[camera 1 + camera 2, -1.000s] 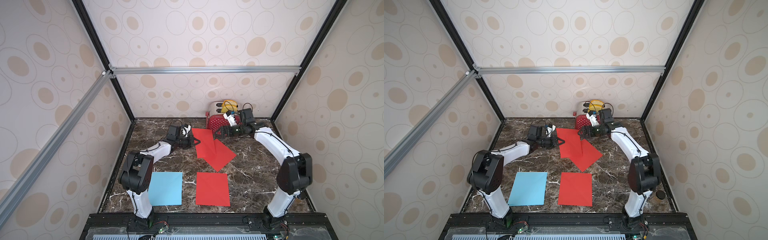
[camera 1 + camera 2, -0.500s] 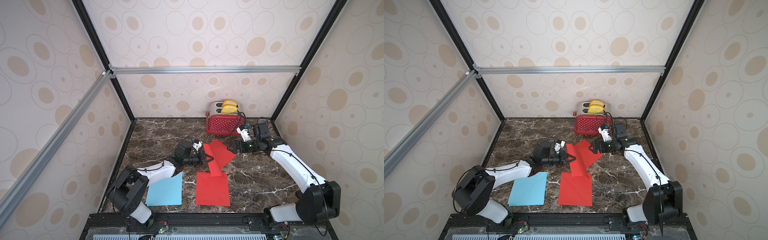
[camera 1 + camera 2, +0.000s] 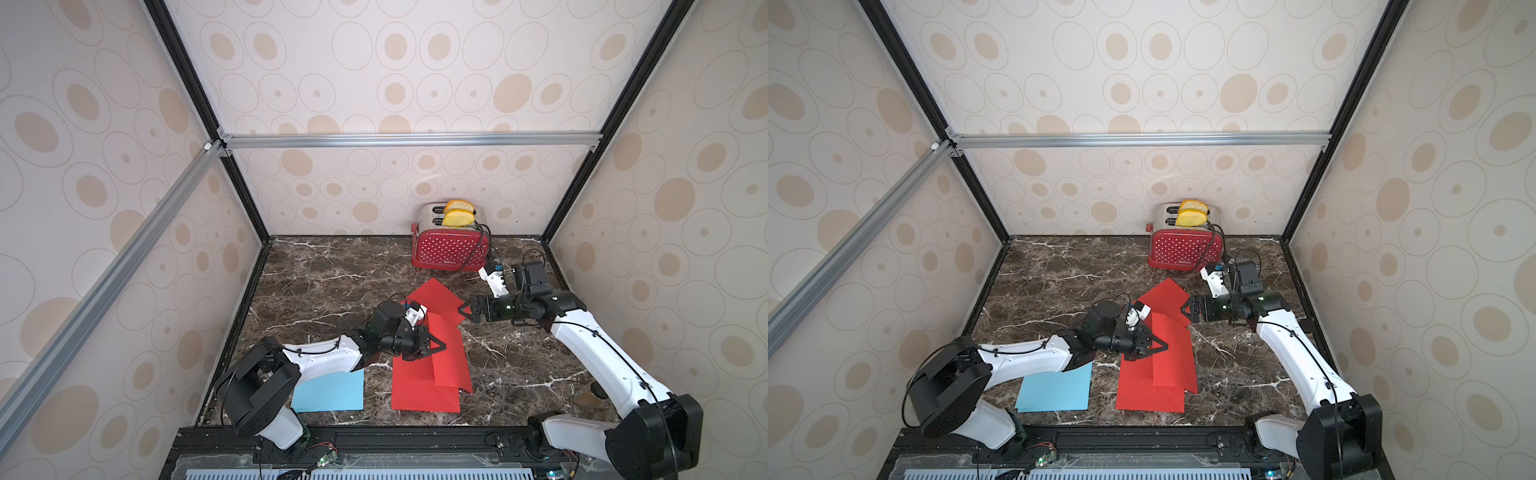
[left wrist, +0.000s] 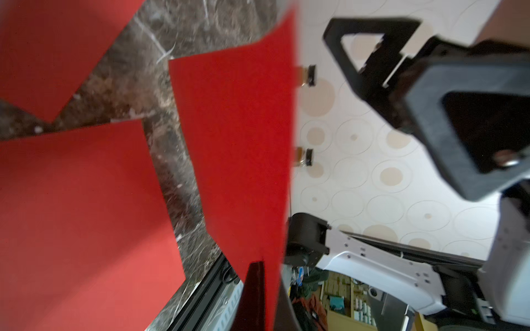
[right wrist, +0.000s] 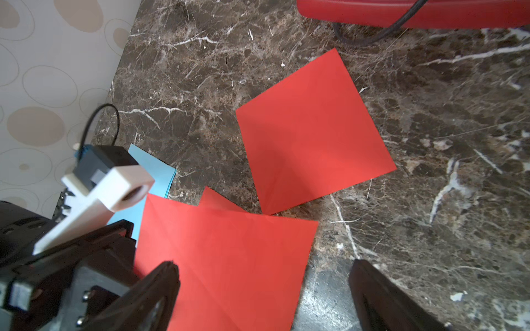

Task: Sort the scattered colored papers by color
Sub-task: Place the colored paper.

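L gripper (image 3: 441,345) hauled red sheet (image 3: 451,361) back over red pile (image 3: 415,397), clamped on it for stacking; R gripper (image 3: 464,311) apart, empty.

Your cell: cream walls (image 3: 374,62) with beige ovals, aluminium rail (image 3: 415,139) at 12 o'clock, dark marble bench (image 3: 324,274), red toaster (image 3: 449,251) at 1 o'clock.
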Robot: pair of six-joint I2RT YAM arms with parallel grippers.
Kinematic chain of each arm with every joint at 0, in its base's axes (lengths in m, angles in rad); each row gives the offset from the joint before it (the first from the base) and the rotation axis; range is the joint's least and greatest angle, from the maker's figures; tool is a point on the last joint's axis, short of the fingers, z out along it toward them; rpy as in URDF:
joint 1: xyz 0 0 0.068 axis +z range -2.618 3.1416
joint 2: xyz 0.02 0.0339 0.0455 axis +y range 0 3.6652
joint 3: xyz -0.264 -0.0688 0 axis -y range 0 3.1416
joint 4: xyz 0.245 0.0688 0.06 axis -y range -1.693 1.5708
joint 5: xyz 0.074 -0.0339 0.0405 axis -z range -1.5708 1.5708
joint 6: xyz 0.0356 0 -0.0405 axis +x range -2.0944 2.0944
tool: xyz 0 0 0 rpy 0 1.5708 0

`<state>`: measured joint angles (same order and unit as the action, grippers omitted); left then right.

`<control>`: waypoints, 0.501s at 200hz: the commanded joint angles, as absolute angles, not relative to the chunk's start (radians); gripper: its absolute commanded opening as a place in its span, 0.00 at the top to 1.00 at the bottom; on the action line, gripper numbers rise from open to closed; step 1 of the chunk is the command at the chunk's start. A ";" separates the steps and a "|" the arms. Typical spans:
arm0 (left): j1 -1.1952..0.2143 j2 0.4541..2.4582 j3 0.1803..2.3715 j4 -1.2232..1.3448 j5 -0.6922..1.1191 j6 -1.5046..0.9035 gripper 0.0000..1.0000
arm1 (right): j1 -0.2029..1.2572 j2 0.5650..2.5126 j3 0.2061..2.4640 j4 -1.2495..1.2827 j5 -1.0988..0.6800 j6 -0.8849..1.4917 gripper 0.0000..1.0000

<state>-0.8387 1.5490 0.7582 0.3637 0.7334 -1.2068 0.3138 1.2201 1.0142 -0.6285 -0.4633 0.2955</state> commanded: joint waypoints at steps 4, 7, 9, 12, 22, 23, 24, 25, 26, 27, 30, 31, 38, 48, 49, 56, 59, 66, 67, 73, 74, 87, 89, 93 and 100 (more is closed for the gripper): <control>-0.841 1.543 0.836 0.167 0.770 -1.065 1.00 | 0.309 1.150 0.964 -0.629 -0.484 0.314 0.01; -0.840 1.542 0.841 0.144 0.773 -1.054 1.00 | 0.310 1.143 0.957 -0.626 -0.483 0.316 0.01; -0.841 1.543 0.843 0.131 0.775 -1.046 1.00 | 0.310 1.140 0.953 -0.625 -0.483 0.317 0.01; -0.841 1.545 0.846 0.112 0.781 -1.033 1.00 | 0.310 1.135 0.947 -0.622 -0.484 0.319 0.01; -0.842 1.544 0.854 0.052 0.782 -0.992 1.00 | 0.309 1.121 0.930 -0.616 -0.489 0.327 0.01; -0.842 1.545 0.854 0.047 0.782 -0.989 1.00 | 0.308 1.120 0.928 -0.615 -0.490 0.328 0.01; -0.842 1.545 0.854 0.042 0.782 -0.985 1.00 | 0.309 1.119 0.927 -0.615 -0.492 0.329 0.01; -0.842 1.545 0.854 0.037 0.782 -0.982 1.00 | 0.310 1.118 0.925 -0.615 -0.493 0.330 0.01; -0.842 1.545 0.855 0.033 0.782 -0.980 1.00 | 0.310 1.116 0.923 -0.615 -0.493 0.330 0.01; -0.842 1.545 0.855 0.029 0.782 -0.977 1.00 | 0.309 1.116 0.923 -0.614 -0.494 0.331 0.01; -0.842 1.545 0.856 0.018 0.784 -0.969 1.00 | 0.308 1.114 0.919 -0.613 -0.496 0.332 0.01; -0.840 1.546 0.856 0.015 0.784 -0.966 1.00 | 0.308 1.112 0.918 -0.613 -0.498 0.333 0.01; -0.841 1.543 0.857 -0.012 0.783 -0.947 1.00 | 0.310 1.106 0.907 -0.606 -0.507 0.340 0.01; -0.841 1.535 0.856 -0.043 0.774 -0.925 1.00 | 0.309 1.100 0.895 -0.592 -0.525 0.346 0.01; -0.842 1.535 0.856 -0.045 0.773 -0.924 1.00 | 0.310 1.099 0.893 -0.591 -0.528 0.346 0.01; -0.841 1.531 0.854 -0.062 0.768 -0.915 1.00 | 0.310 1.097 0.882 -0.581 -0.544 0.350 0.02; -0.840 1.531 0.854 -0.067 0.766 -0.911 1.00 | 0.309 1.095 0.880 -0.580 -0.549 0.355 0.02; -0.841 1.527 0.850 -0.071 0.764 -0.908 1.00 | 0.309 1.092 0.870 -0.574 -0.559 0.363 0.02; -0.841 1.527 0.850 -0.071 0.764 -0.908 1.00 | 0.310 1.092 0.869 -0.572 -0.561 0.364 0.02; -0.842 1.527 0.845 -0.070 0.762 -0.907 1.00 | 0.309 1.091 0.860 -0.565 -0.569 0.373 0.02; -0.841 1.526 0.843 -0.069 0.762 -0.907 1.00 | 0.309 1.091 0.859 -0.564 -0.570 0.374 0.02; -0.841 1.520 0.835 -0.076 0.757 -0.901 1.00 | 0.309 1.088 0.836 -0.548 -0.584 0.387 0.02; -0.841 1.519 0.834 -0.079 0.755 -0.899 1.00 | 0.309 1.086 0.832 -0.545 -0.585 0.388 0.02; -0.841 1.517 0.833 -0.087 0.751 -0.894 1.00 | 0.309 1.085 0.827 -0.543 -0.589 0.388 0.03; -0.840 1.511 0.835 -0.105 0.744 -0.882 1.00 | 0.310 1.080 0.817 -0.540 -0.592 0.388 0.03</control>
<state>-0.8406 1.5475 0.8253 -0.0303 0.7597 -0.9543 0.3134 1.1038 0.8516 -0.5724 -0.5484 0.3618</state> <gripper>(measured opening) 0.041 0.975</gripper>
